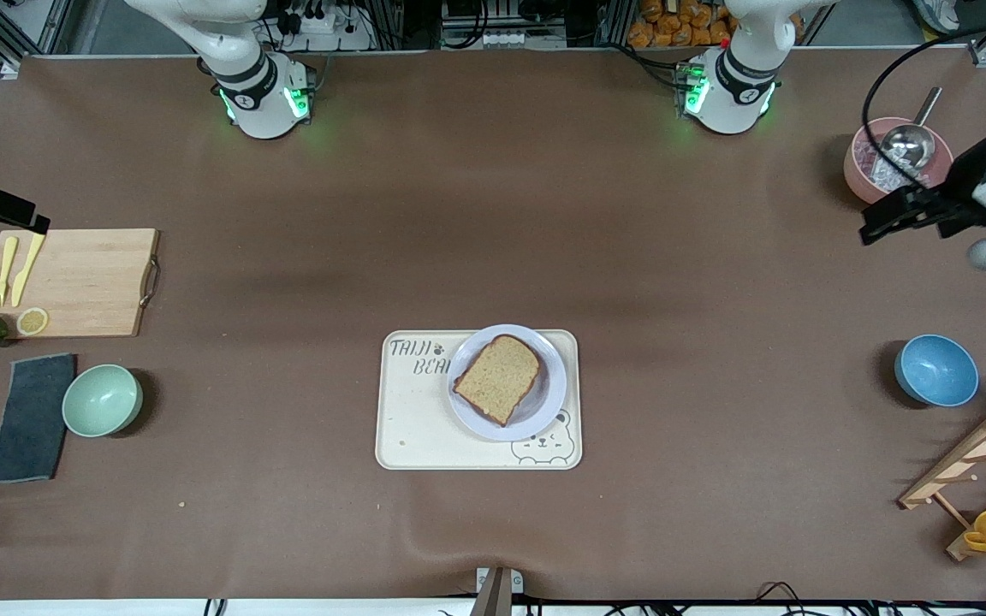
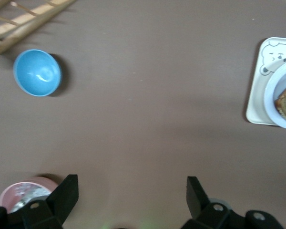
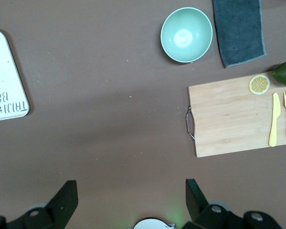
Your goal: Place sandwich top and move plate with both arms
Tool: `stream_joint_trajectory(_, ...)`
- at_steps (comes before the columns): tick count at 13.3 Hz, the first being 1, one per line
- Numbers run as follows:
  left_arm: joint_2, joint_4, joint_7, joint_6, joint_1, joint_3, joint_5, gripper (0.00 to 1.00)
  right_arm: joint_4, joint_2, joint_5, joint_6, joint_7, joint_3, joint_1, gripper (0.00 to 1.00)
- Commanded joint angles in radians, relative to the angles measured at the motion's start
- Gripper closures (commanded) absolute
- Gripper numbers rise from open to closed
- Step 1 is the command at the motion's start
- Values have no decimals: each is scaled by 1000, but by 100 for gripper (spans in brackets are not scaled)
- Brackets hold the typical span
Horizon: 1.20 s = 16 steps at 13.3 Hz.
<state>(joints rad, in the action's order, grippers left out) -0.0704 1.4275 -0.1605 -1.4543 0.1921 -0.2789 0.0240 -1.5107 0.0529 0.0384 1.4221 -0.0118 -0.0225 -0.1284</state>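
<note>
Looking at the table's middle, you find the sandwich top [image 1: 498, 379] lying flat on the plate [image 1: 544, 409], which rests on the cream tray [image 1: 424, 428] at the end nearer the left arm. The left gripper [image 2: 132, 195] hangs over bare table between the pink bowl [image 1: 861, 175] and the blue bowl [image 1: 936, 370], fingers released and grasping nothing. The right gripper [image 3: 131, 198] hangs near the cutting board [image 3: 233, 119] at the right arm's end, fingers likewise spread and empty.
</note>
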Motion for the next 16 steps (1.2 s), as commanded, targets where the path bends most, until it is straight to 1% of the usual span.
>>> stream_joint_trajectory(1, 44, 40, 56, 3, -100, 119, 13, 0, 10, -5, -14, -14, -11, 3, 7, 0)
stream_joint_trajectory(2, 44, 44, 56, 3, -138, 154, 10, 0, 10, -5, -15, -14, -11, 3, 9, 0)
stream_joint_trajectory(3, 44, 53, 56, 3, -143, 161, 7, 0, 10, -5, -14, -14, -11, 3, 9, 0)
stream_joint_trajectory(6, 64, 99, 64, -4, -141, 162, 2, 0, 10, -5, -14, -14, -11, 3, 9, 0)
stream_joint_trajectory(10, 72, 100, 85, -1, -142, 156, 2, 0, 10, -5, -15, -14, -11, 4, 9, 0)
stream_joint_trajectory(12, 98, 126, 96, 2, -140, 156, 4, 0, 10, -8, -15, -25, -10, 3, 7, 0)
stream_joint_trajectory(15, 92, 116, 99, 2, -138, 162, 13, 0, 12, -15, -18, -54, -10, 1, 4, 0)
stream_joint_trajectory(16, 86, 111, 99, 2, -138, 162, 2, 0, 12, -13, -34, -54, -11, 3, 6, 0)
